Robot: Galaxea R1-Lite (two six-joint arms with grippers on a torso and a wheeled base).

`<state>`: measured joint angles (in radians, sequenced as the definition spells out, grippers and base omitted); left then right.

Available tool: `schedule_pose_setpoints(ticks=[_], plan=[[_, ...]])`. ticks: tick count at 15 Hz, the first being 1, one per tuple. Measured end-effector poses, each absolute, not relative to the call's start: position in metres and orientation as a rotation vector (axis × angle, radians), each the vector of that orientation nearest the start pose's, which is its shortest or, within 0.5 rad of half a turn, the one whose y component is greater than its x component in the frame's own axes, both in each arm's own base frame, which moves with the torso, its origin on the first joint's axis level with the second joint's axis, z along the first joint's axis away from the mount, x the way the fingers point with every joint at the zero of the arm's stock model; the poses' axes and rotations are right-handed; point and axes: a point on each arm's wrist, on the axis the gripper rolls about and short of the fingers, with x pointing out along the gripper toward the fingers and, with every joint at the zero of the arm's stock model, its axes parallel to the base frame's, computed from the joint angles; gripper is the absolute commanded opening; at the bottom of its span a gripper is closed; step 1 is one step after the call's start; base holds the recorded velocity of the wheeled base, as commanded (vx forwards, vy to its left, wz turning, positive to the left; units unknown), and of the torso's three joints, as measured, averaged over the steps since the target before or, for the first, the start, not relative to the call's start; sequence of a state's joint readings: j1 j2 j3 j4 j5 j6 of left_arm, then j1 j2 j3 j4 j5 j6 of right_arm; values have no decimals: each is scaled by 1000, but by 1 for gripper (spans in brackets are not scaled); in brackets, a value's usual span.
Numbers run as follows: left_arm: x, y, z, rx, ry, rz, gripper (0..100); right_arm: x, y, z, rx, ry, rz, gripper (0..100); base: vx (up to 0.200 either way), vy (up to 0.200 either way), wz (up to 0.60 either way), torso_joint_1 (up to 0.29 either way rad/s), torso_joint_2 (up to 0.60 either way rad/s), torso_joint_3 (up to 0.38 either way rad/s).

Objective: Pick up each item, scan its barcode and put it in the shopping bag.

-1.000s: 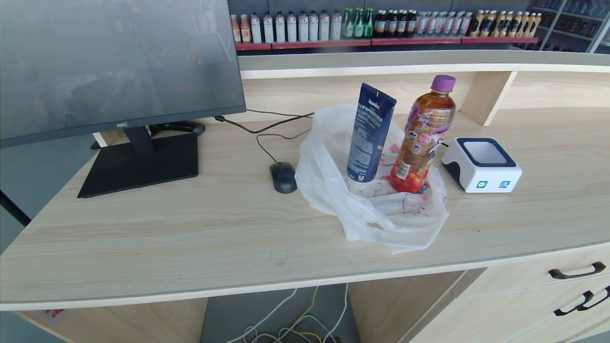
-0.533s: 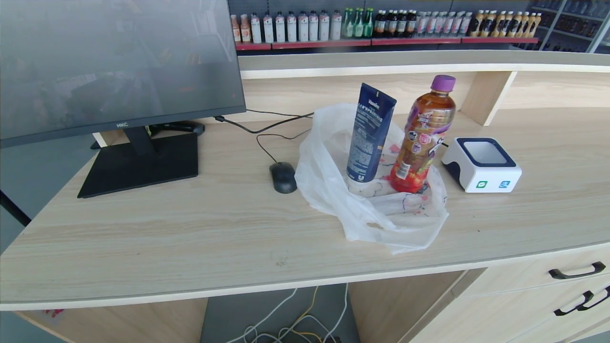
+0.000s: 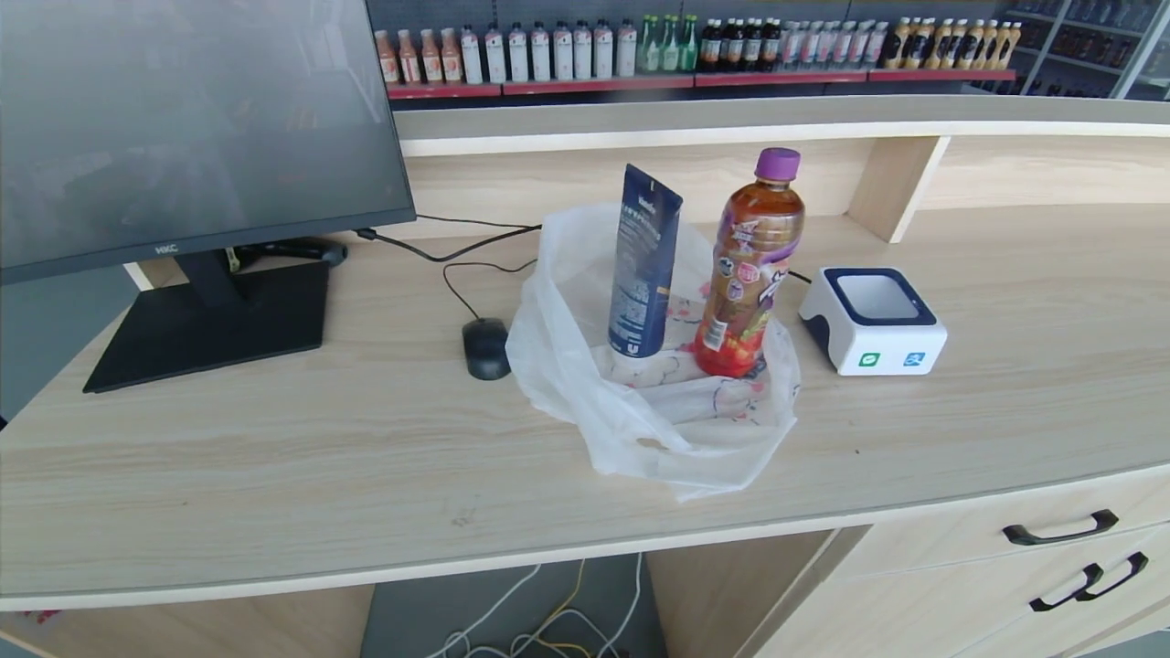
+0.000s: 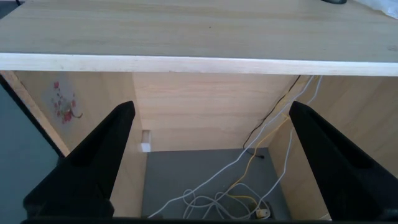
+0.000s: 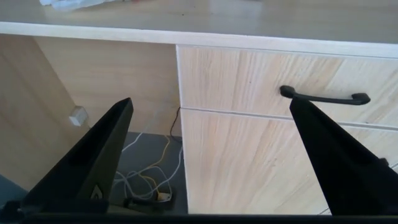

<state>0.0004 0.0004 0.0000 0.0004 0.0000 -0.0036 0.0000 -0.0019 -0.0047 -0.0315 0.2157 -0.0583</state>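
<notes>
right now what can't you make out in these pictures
- Barcodes on the tube and bottle: print too small, head view.
- Mouth of the bag: lost in its own crumpled folds, head view.
- Cable of the scanner: runs off behind the bottle, head view.
- Monitor: cut off by the top and left edges, head view.

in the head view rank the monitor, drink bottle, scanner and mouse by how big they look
1. monitor, by far the largest
2. drink bottle and scanner: about alike, the bottle taller, the scanner wider, so unranked
3. mouse, the smallest
</notes>
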Motion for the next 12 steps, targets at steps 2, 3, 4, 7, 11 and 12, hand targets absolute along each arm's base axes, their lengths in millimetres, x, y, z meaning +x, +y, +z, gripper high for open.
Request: schedule_pose_setpoints(ticks=[2,3,4,7,11,12], plan=[[-23,0,75,-7,1,1,100,-24,5,80,-63,-45,215,100,0,-200,0,0,2,0],[-23,0,75,-6,0,2,100,-24,5,80,-63,-45,215,100,0,-200,0,7,2,2],[-23,0,75,-5,1,1,100,-24,5,80,-63,-45,215,100,0,-200,0,2,7,2],[-23,0,75,-4,0,2,100,-24,5,80,-66,-44,214,100,0,-200,0,-1,2,2],[-23,0,75,-4,0,1,100,-24,5,80,-67,-44,215,100,0,-200,0,1,2,1],[-23,0,75,-4,0,1,100,-24,5,80,-68,-45,214,100,0,-200,0,2,2,2]])
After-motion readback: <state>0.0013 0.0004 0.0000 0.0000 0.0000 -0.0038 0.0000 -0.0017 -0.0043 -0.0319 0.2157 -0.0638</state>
